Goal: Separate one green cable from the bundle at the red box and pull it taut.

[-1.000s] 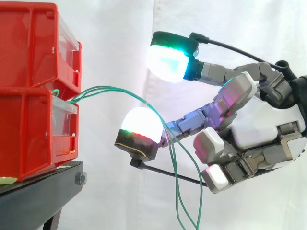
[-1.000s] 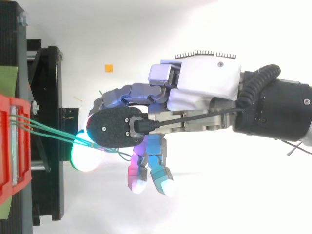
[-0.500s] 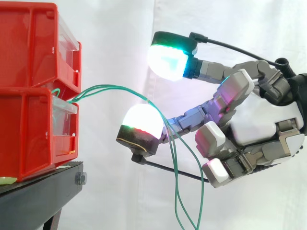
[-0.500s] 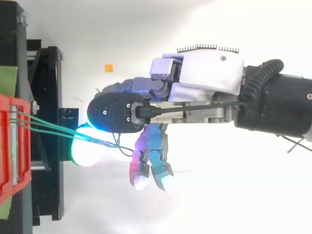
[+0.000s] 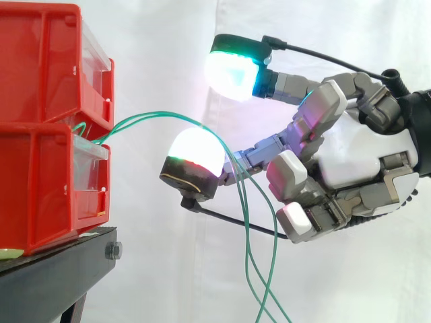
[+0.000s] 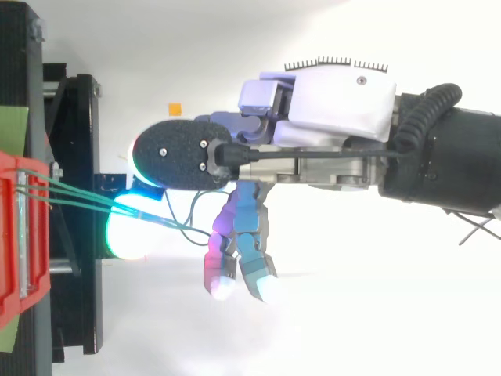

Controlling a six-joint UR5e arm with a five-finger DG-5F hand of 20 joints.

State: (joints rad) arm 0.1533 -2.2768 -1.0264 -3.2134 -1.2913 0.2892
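Seemingly fingers [image 5: 195, 156] spread wide w/ green cables [image 5: 161, 115] draped over one.

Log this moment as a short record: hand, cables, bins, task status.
hand: hand open, two fingers spread wide, the others curled toward the palm
cables: green cables leave the gap between the red bins, drape over the lower finger and hang down
tension: slack, sagging
separation: not yet done; strands lie together, none pinched
support: bins stacked on black stand
backdrop: white curtain
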